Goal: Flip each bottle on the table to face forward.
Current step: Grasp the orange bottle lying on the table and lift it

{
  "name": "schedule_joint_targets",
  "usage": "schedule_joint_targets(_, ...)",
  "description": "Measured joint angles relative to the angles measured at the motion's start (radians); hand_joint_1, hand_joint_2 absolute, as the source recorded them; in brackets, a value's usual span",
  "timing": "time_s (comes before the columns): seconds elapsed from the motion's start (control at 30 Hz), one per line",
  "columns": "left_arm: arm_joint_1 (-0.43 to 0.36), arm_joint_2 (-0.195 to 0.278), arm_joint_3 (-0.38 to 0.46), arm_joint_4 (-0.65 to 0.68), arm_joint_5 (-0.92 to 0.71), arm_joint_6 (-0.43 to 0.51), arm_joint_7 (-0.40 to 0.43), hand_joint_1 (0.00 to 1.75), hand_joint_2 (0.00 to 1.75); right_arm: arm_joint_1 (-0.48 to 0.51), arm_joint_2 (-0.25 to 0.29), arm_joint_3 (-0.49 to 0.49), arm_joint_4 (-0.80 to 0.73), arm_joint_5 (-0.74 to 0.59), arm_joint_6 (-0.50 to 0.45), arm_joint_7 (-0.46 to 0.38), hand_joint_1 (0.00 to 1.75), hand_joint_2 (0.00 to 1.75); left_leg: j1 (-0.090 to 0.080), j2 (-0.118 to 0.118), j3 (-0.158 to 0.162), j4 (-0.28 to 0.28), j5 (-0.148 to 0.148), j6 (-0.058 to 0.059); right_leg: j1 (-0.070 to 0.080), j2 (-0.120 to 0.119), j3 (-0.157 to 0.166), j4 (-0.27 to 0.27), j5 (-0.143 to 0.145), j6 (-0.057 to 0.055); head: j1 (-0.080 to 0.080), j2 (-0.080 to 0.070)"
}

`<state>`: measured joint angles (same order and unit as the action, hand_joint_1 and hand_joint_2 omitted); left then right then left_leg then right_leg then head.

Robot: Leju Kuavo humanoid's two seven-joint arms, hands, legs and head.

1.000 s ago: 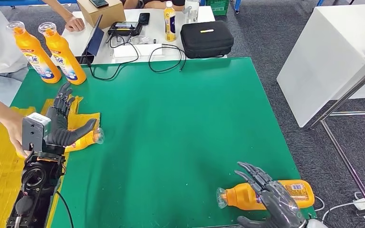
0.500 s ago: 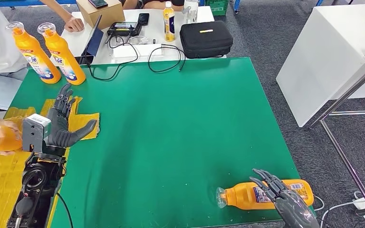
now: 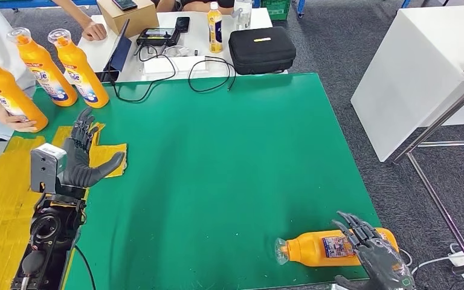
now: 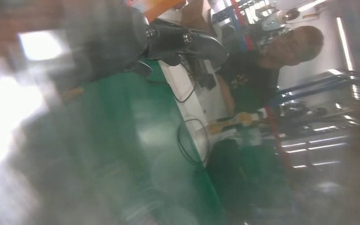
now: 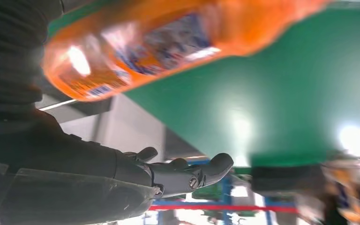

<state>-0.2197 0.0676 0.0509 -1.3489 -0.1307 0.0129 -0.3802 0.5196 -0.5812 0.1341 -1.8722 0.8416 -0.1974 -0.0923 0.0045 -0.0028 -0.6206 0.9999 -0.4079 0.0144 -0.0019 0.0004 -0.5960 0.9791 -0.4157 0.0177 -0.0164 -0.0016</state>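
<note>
A: So, where is the bottle (image 3: 332,248) that needs turning?

B: On its side at the near right corner of the green table (image 3: 217,157), cap toward the middle, label up. The right hand (image 3: 377,257) is at its base end, fingers spread, holding nothing. I'd say it is placed there to close round the body.

A: And the left hand (image 3: 78,158)?

B: Over the yellow cloth (image 3: 106,154) at the table's left side, fingers apart and thumb out, empty. It looks parked out of the way.

A: The other bottles?

B: Two upright bottles (image 3: 60,69) stand together at the far left corner, labels forward. A person's hand (image 3: 6,116) holds a third bottle (image 3: 6,90) upright just beside them, probably setting it in line.

A: So what's left?

B: The lying bottle, judging by this.
</note>
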Motion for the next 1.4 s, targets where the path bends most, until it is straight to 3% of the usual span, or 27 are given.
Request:
schedule_joint_targets(0.43, 0.000, -0.019, -0.028, 0.000, 0.001, 0.008, 0.030, 0.00, 1.75, -0.092, 0.040, 0.015, 0.227, 0.089, 0.015, 0.088, 0.00, 1.75, 0.000, 0.000, 0.000, 0.000, 0.000, 0.000, 0.000, 0.000, 0.000, 0.000, 0.000, 0.000, 0.000, 0.000)
schedule_joint_targets(1.07, 0.001, -0.037, -0.036, 0.019, 0.002, 0.008, 0.036, 0.00, 1.75, -0.201, 0.083, 0.052, 0.367, 0.115, 0.026, 0.106, 0.01, 1.75, 0.000, 0.006, 0.007, 0.000, -0.001, 0.000, 0.000, 0.005, 0.005, 0.000, 0.001, -0.001, 0.000, 0.000)
schedule_joint_targets(1.1, 0.001, -0.037, -0.036, 0.019, 0.002, 0.008, 0.037, 0.00, 1.75, -0.204, 0.083, 0.054, 0.370, 0.115, 0.026, 0.106, 0.25, 1.75, 0.000, 0.007, 0.007, 0.000, -0.001, 0.000, 0.000, 0.005, 0.005, -0.001, 0.001, -0.001, 0.000, 0.000)
schedule_joint_targets(1.2, 0.001, -0.038, -0.036, 0.020, 0.002, 0.008, 0.037, 0.00, 1.75, -0.209, 0.085, 0.058, 0.378, 0.115, 0.026, 0.106, 1.47, 1.75, 0.000, 0.009, 0.008, 0.000, -0.001, 0.000, 0.000, 0.007, 0.005, -0.001, 0.002, -0.001, 0.000, 0.000)
schedule_joint_targets(1.23, 0.001, -0.038, -0.036, 0.021, 0.002, 0.008, 0.037, 0.00, 1.75, -0.210, 0.086, 0.060, 0.380, 0.115, 0.026, 0.106, 1.66, 1.75, 0.000, 0.009, 0.009, 0.000, -0.001, 0.000, 0.000, 0.007, 0.006, -0.001, 0.002, -0.002, 0.000, 0.000)
schedule_joint_targets(1.27, 0.001, -0.038, -0.036, 0.021, 0.002, 0.008, 0.037, 0.00, 1.75, -0.212, 0.087, 0.061, 0.383, 0.114, 0.027, 0.106, 1.73, 1.75, 0.000, 0.009, 0.009, 0.000, 0.000, 0.000, 0.000, 0.007, 0.006, -0.001, 0.002, -0.002, 0.000, 0.000)
schedule_joint_targets(1.4, 0.000, -0.040, -0.036, 0.026, 0.002, 0.007, 0.037, 0.00, 1.75, -0.222, 0.087, 0.068, 0.391, 0.101, 0.030, 0.103, 1.75, 1.75, 0.000, 0.009, 0.009, 0.000, 0.001, 0.001, 0.000, 0.007, 0.006, -0.001, 0.002, -0.002, 0.000, 0.000)
